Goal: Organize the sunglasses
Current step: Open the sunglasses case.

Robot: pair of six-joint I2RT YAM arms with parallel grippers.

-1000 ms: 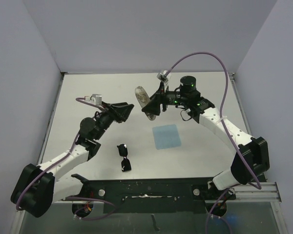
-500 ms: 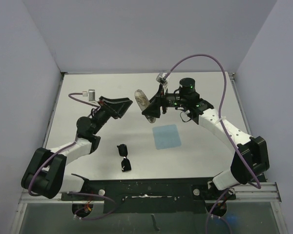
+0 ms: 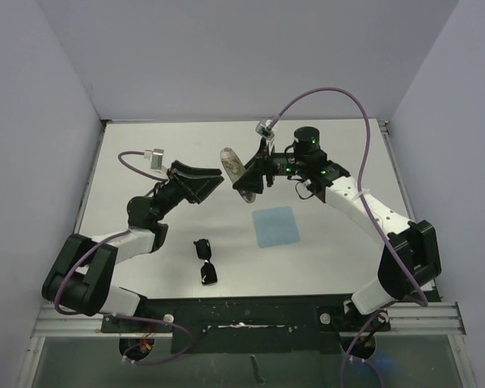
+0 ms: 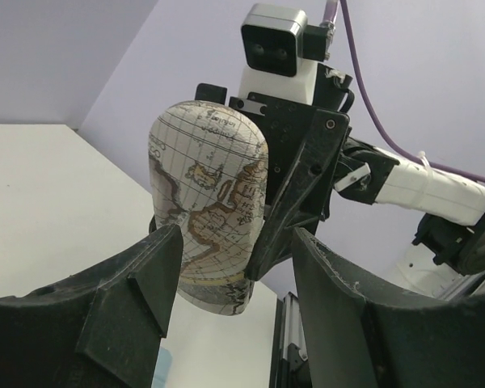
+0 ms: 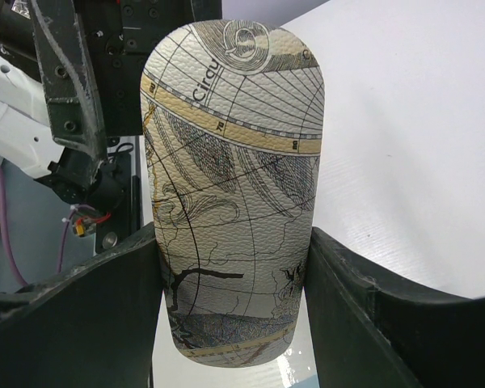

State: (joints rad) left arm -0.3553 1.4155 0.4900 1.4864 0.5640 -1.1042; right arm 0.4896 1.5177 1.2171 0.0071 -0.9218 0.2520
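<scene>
Now your left gripper point(image 3: 215, 179), jaws spread, has closed in on the map-printed case point(image 3: 233, 164) pinched aloft by your right gripper point(image 3: 250, 179), probably to open it, while the sunglasses point(image 3: 205, 260) lie untouched on the table point(image 3: 339, 242), well apart from that case.

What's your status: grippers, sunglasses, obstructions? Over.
Right gripper shut on case, held off table. Left gripper open, empty, facing case. Sunglasses on table, untouched. Blue cloth lies apart, nothing blocking.
</scene>
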